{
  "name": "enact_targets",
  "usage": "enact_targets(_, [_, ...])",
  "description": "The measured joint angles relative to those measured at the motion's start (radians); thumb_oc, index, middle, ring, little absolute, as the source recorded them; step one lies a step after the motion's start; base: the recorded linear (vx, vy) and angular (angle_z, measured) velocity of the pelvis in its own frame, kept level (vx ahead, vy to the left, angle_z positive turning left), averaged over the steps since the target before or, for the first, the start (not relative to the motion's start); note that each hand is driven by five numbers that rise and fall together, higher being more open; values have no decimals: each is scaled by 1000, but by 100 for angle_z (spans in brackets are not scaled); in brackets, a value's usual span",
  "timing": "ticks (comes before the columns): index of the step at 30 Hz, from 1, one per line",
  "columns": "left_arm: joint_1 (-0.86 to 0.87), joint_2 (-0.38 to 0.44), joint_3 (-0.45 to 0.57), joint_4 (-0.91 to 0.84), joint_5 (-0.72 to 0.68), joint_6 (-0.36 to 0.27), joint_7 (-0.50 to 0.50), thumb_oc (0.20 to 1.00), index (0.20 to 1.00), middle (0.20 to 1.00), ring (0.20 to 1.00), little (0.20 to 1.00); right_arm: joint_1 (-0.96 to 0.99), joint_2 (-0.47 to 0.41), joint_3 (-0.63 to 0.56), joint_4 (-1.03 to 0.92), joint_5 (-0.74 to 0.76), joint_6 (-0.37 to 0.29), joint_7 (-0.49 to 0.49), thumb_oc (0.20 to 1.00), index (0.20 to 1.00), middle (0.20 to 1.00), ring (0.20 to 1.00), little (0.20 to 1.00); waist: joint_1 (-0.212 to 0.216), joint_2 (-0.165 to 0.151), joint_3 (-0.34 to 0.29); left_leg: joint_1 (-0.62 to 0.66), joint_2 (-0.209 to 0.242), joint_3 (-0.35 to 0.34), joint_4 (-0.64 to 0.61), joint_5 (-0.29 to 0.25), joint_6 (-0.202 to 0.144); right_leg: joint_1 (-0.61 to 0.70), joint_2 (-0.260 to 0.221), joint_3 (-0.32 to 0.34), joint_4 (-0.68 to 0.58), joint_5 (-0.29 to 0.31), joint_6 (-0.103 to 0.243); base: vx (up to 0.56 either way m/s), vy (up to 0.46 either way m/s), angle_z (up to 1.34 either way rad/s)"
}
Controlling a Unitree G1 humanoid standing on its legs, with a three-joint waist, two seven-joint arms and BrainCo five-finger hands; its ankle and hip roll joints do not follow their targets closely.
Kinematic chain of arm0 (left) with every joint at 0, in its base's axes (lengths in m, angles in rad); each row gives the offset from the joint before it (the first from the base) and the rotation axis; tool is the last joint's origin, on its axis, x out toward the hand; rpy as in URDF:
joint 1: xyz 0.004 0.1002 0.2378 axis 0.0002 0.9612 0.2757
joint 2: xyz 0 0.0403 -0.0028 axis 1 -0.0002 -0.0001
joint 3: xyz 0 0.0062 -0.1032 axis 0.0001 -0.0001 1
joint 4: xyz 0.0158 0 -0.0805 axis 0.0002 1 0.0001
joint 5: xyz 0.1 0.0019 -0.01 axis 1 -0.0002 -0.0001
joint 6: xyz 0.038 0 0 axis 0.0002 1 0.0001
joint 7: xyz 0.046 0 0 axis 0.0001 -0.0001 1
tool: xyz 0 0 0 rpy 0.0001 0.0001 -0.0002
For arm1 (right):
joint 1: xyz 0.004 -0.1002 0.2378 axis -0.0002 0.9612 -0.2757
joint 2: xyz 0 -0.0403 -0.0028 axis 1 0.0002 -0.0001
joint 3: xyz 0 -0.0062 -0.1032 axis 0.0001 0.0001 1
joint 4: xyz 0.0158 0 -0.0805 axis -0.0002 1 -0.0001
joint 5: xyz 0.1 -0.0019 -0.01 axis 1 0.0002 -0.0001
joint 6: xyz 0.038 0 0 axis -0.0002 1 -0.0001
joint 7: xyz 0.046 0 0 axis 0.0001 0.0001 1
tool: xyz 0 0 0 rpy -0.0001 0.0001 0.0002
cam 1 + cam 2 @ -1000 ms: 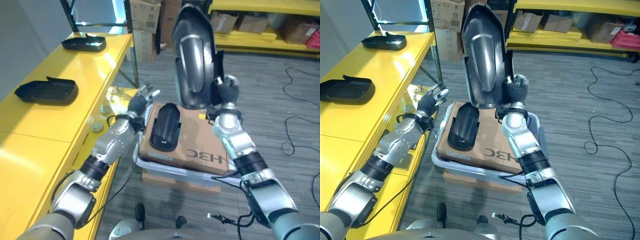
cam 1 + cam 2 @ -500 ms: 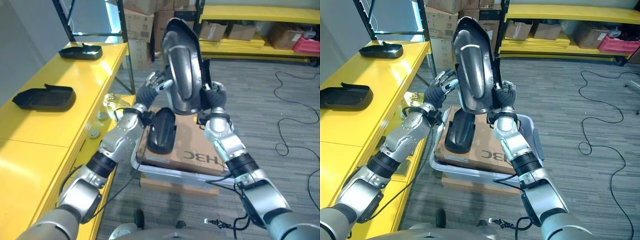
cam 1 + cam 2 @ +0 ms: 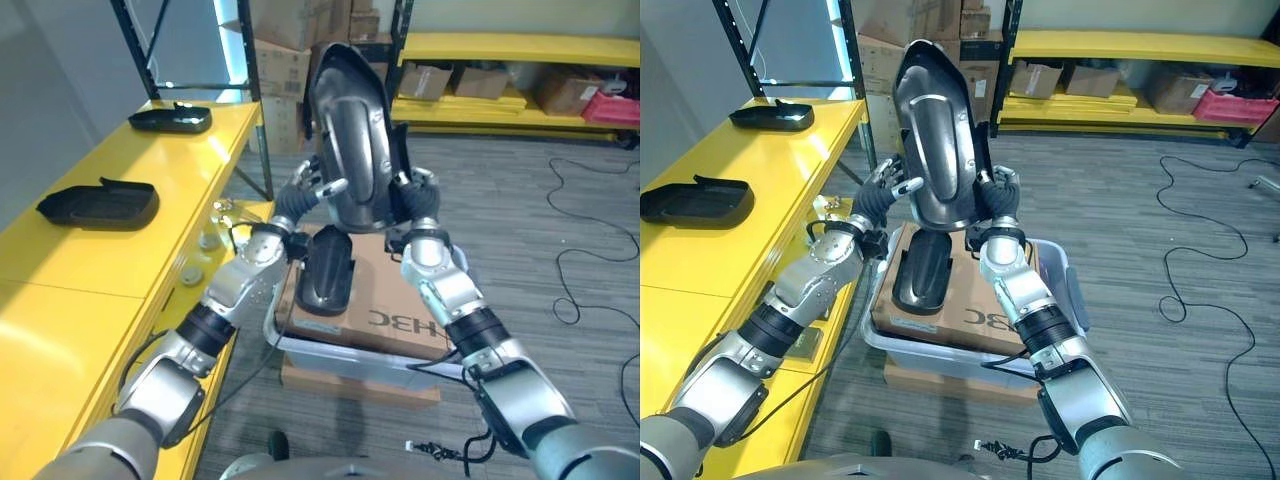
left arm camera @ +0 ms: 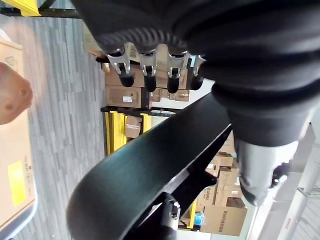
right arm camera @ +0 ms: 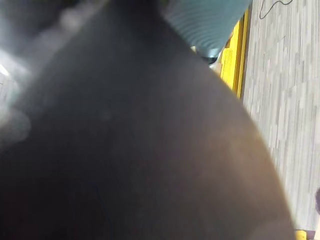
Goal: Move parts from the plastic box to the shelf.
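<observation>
Four black parts counted. Two lie on the yellow shelf (image 3: 150, 210) at left: far part (image 3: 170, 119), near part (image 3: 98, 203). Left hand (image 3: 883, 190), fingers straight, is open around one edge of the raised part (image 3: 932, 150); right hand (image 3: 996, 195) is curled round its other edge. Fourth part (image 3: 920, 271) lies on the cardboard box (image 3: 980, 300) in the plastic box (image 3: 1065, 290). Left wrist view adds the raised part's underside rim.

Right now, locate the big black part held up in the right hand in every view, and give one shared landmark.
Left eye view: big black part, top centre, above the cardboard box.
Right eye view: top centre-left.
Left wrist view: dark curved band past the fingers.
Right wrist view: dark surface close up.
Landmark: the yellow shelf at the back.
</observation>
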Motion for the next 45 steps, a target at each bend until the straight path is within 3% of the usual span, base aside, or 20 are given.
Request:
enact_targets(6, [0,-38,-10,16,-23,6,-8,1000,1000,1000,1000,1000,0,59,11,3,1,2,-12,200,200,200,200,200,9,1,-2,0,0,-1,0,-3,-4,-1,-1,1,0,0,0,0,0,0])
enact_targets(14, [0,-40,-10,15,-39,5,-5,1000,1000,1000,1000,1000,0,57,28,3,4,9,-34,200,200,200,200,200,15,1,-2,1,-1,-2,0,2,3,1,0,-1,0,1,0,0,0,0])
enact_targets(15, [0,-40,-10,15,-39,5,-5,846,846,846,846,846,0,57,29,3,11,9,-34,200,200,200,200,200,15,1,-2,1,-1,-2,0,2,3,2,0,-2,0,1,0,0,0,0])
enact_targets(16, [0,-39,-10,15,-38,4,-4,520,520,520,520,520,0,57,29,3,18,9,-34,200,200,200,200,200,15,1,-2,2,-1,-2,0,2,3,3,0,-2,0,1,0,0,0,0])
enact_targets(18, [0,-38,-10,15,-36,1,1,200,200,200,200,200,0,57,29,3,19,10,-36,200,200,200,200,200,15,1,-2,3,0,-2,0,2,3,4,0,-2,0,1,0,0,0,0])
enact_targets(28, [1,13,-15,16,149,11,36,200,200,200,200,200,0,60,75,-2,17,11,-35,200,200,200,200,200,13,1,-2,9,0,-2,0,0,1,9,0,-1,0,1,0,0,0,0])
enact_targets(36, [1,32,-17,16,161,14,36,200,200,200,200,200,0,73,78,-3,18,16,-36,200,200,200,200,200,20,1,-2,9,0,-3,0,-2,-2,9,0,-1,0,1,0,0,0,0])
enact_targets(37, [1,32,-17,16,161,15,36,200,200,200,200,200,0,75,77,-3,19,20,-38,548,548,548,548,548,20,1,-2,9,0,-3,0,-2,-2,9,0,-1,0,1,0,0,0,0])
enact_targets(38, [1,32,-17,16,161,16,36,200,200,200,200,200,0,75,77,-5,21,22,-37,1000,1000,1000,1000,1000,21,1,-2,9,0,-3,0,-2,-2,9,0,-1,0,1,0,0,0,0])
enact_targets(45, [65,41,-17,-37,161,16,49,200,200,200,200,200,40,73,67,-102,59,47,-59,1000,1000,1000,1000,1000,17,0,-3,9,0,-3,-1,0,3,8,-1,0,0,0,0,0,0,0])
